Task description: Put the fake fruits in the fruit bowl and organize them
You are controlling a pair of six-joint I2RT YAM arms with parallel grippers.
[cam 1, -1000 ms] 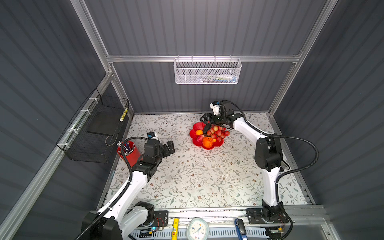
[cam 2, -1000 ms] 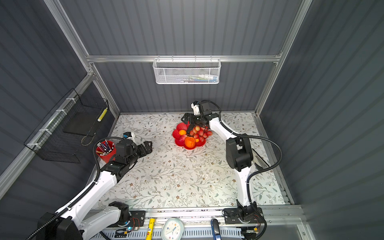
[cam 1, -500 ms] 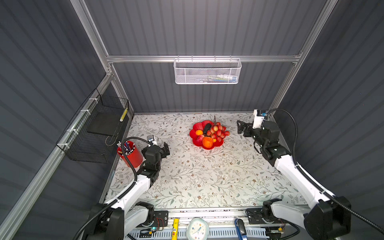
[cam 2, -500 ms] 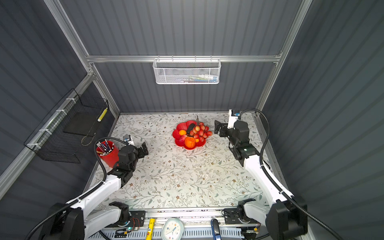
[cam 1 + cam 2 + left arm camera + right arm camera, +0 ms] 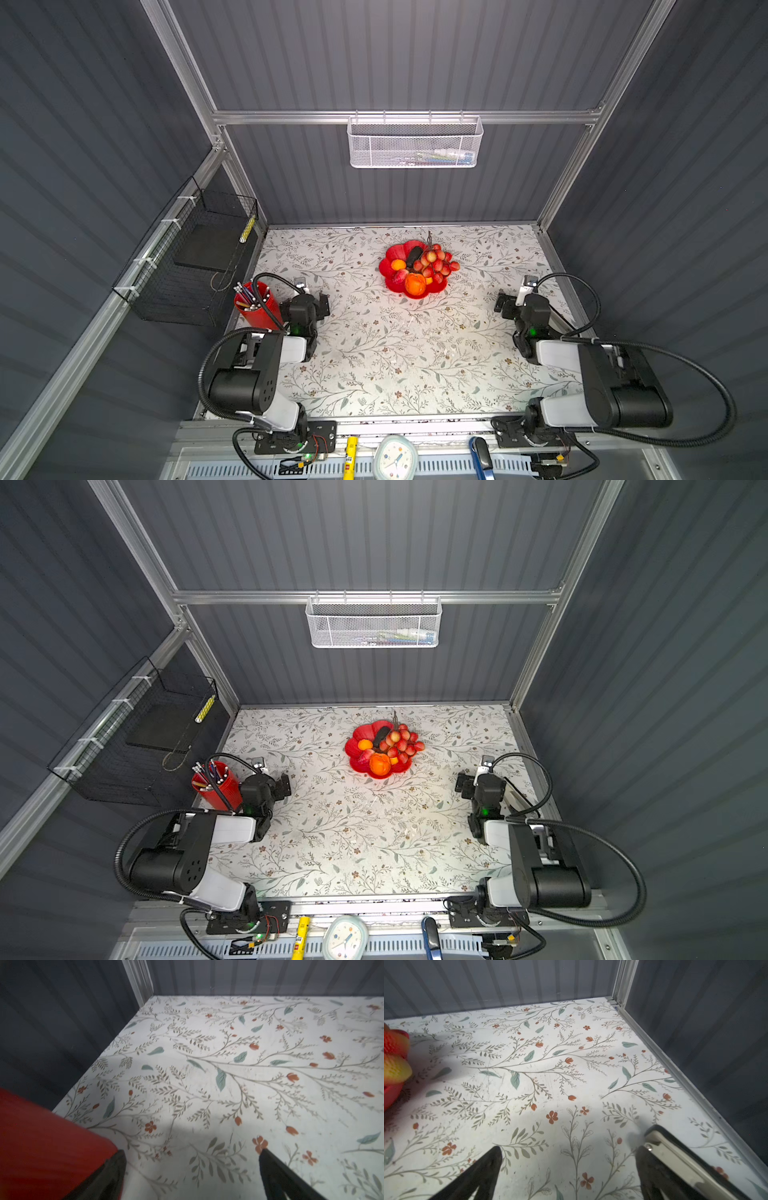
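In both top views the red flower-shaped fruit bowl [image 5: 394, 252] [image 5: 361, 732] sits at the back middle of the floral table. The fake fruits lie in it: a large orange [image 5: 414, 284] [image 5: 379, 765], a small orange [image 5: 398, 264], a dark avocado [image 5: 413, 256], a strawberry [image 5: 400, 275] and a red grape bunch [image 5: 437, 262] [image 5: 401, 742]. My left gripper [image 5: 323, 301] [image 5: 192, 1152] is open and empty, low beside the red pen cup. My right gripper [image 5: 500, 303] [image 5: 569, 1149] is open and empty near the right wall. The right wrist view catches grapes [image 5: 396, 1068] at its edge.
A red cup of pens [image 5: 255, 306] [image 5: 41, 1147] stands against the left gripper's side. A black wire basket [image 5: 187, 257] hangs on the left wall and a white mesh basket [image 5: 415, 143] on the back rail. A clock [image 5: 395, 457] lies at the front edge.
My right arm has drawn back from over the bowl to the table's right side, folded near its base. The left arm has folded back too, and the gripper is closer to the pen cup.
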